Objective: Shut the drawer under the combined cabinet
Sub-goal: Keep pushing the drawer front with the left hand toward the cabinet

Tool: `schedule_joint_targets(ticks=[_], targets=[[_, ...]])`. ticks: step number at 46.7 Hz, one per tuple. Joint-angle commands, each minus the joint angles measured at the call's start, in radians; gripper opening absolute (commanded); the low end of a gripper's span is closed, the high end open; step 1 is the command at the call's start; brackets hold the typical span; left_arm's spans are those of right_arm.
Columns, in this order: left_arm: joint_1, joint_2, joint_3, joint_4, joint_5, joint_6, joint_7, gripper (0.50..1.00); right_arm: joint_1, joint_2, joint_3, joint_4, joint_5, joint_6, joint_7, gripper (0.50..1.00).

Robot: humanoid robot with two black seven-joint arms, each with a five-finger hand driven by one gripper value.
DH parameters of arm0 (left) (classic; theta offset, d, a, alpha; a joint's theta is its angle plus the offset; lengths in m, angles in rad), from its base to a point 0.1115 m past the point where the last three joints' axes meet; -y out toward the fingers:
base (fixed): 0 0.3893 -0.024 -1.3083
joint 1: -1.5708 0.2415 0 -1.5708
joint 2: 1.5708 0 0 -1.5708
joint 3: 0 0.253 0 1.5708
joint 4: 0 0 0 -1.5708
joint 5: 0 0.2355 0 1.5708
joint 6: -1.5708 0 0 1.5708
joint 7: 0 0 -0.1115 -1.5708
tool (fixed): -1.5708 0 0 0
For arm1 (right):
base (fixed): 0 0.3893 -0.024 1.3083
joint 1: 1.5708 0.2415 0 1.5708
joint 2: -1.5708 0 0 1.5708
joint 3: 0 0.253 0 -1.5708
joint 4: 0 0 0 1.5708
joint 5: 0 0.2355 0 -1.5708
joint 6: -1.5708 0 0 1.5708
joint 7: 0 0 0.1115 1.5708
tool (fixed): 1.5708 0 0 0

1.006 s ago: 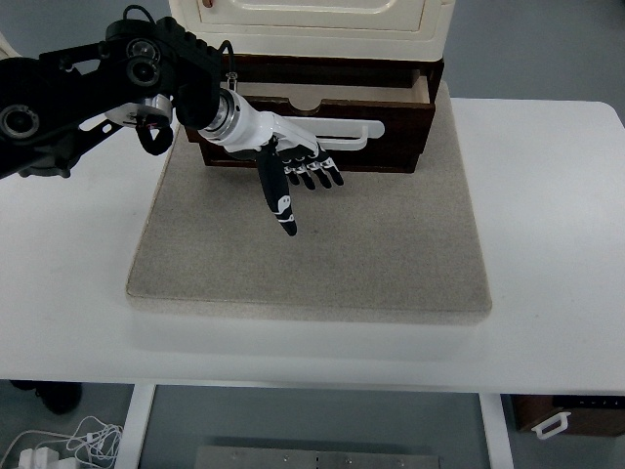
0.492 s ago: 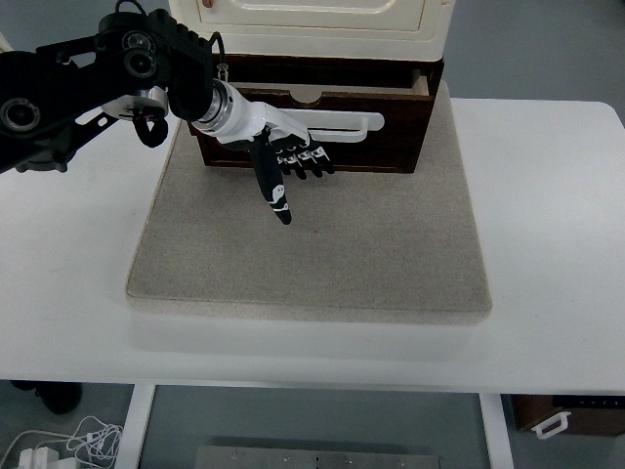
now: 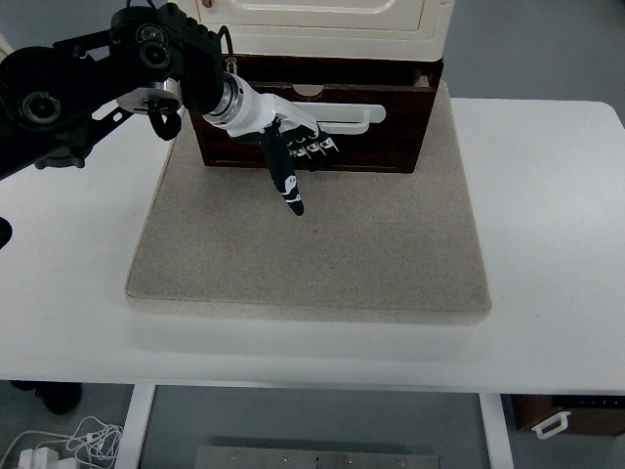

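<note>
A dark brown wooden drawer [image 3: 391, 127] with a white bar handle [image 3: 352, 119] sits under a cream cabinet [image 3: 322, 24] at the back of the table. It stands out only slightly, a thin strip of its inside showing at the top. My left hand [image 3: 298, 156] lies flat against the drawer front, just left of its middle. The fingers [image 3: 317, 149] are stretched out against the wood and the thumb [image 3: 287, 181] points down toward the mat. It holds nothing. My right arm is out of view.
The cabinet and drawer stand on a grey mat [image 3: 312, 244] on a white table [image 3: 557, 215]. My black left arm [image 3: 78, 83] crosses the upper left. Cables [image 3: 68, 445] lie on the floor at the bottom left.
The drawer has slid back into the cabinet, its open gap shrinking to a thin strip. My left hand moved back with it, staying on the front.
</note>
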Motion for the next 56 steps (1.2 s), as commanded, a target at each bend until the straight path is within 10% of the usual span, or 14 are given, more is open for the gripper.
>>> schedule_joint_targets(ticks=[1,56], targets=[[-0.001,-0.003,-0.001,0.007,0.005,0.0,0.0,0.999,0.0,0.0,0.0,0.0,0.0,0.0,0.0,0.952],[-0.008,-0.006,-0.024,0.07,0.039,0.003,0.0,0.996,0.001,0.0,0.0,0.0,0.0,0.0,0.0,0.952]])
